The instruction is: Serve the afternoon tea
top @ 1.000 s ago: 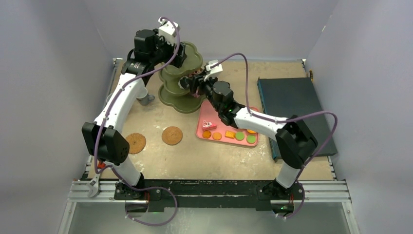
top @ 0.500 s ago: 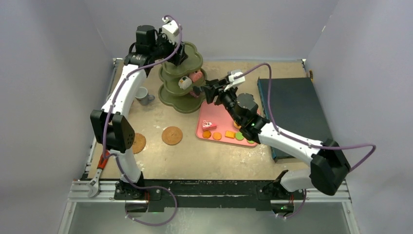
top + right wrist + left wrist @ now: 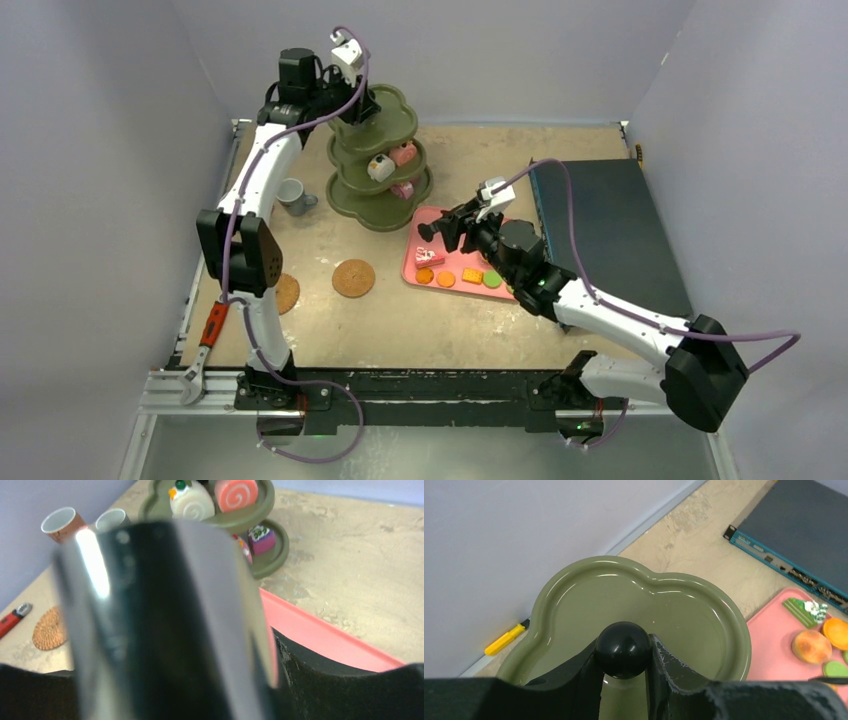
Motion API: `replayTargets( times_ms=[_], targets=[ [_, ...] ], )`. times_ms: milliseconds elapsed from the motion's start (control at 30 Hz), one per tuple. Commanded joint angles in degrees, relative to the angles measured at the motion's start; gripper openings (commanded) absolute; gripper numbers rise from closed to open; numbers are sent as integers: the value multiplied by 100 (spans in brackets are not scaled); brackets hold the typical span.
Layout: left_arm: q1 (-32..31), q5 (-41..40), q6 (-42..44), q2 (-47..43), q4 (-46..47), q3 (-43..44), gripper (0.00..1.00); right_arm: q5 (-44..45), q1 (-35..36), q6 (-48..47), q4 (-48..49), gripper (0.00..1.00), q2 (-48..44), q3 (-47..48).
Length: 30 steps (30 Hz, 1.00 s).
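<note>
My left gripper (image 3: 624,649) pinches the knob (image 3: 623,652) atop the stand (image 3: 704,605); my right gripper (image 3: 447,232), holding tongs (image 3: 165,620), hovers with pastries (image 3: 470,276) just nearer, below.

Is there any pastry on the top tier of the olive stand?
No, the top tier holds only its black knob, no pastry.

Upright olive stand (image 3: 376,212), two pastries (image 3: 403,154) on middle tier
</note>
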Motion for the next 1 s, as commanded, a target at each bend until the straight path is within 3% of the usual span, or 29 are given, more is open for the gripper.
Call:
replayTargets(
  times_ms=[0, 233, 467, 533, 633, 733, 800, 967],
  targets=[
    [-22, -457, -510, -162, 1007, -167, 9, -145, 26, 66, -67, 65, -177, -149],
    [-390, -1745, -785, -922, 1742, -1238, 5, -192, 24, 10, 205, 66, 58, -528],
    [-593, -1995, -810, -1196, 1566, -1509, 8, -337, 31, -55, 573, 67, 514, -638],
    [-598, -2088, -782, -1229, 1478, -1501, 20, -409, 32, -76, 691, 67, 643, -652],
    [-582, -2284, -759, -1321, 1389, -1532, 53, -531, 28, -123, 829, 67, 882, -645],
    [-543, -2387, -761, -1418, 1335, -1578, 76, -537, 28, -170, 914, 66, 1038, -637],
    [-513, -2343, -766, -1475, 1239, -1568, 84, -522, 25, -185, 918, 65, 1075, -672],
    [-464, -2189, -776, -1563, 915, -1391, 88, -494, 29, -228, 916, 56, 1031, -778]
  ],
)
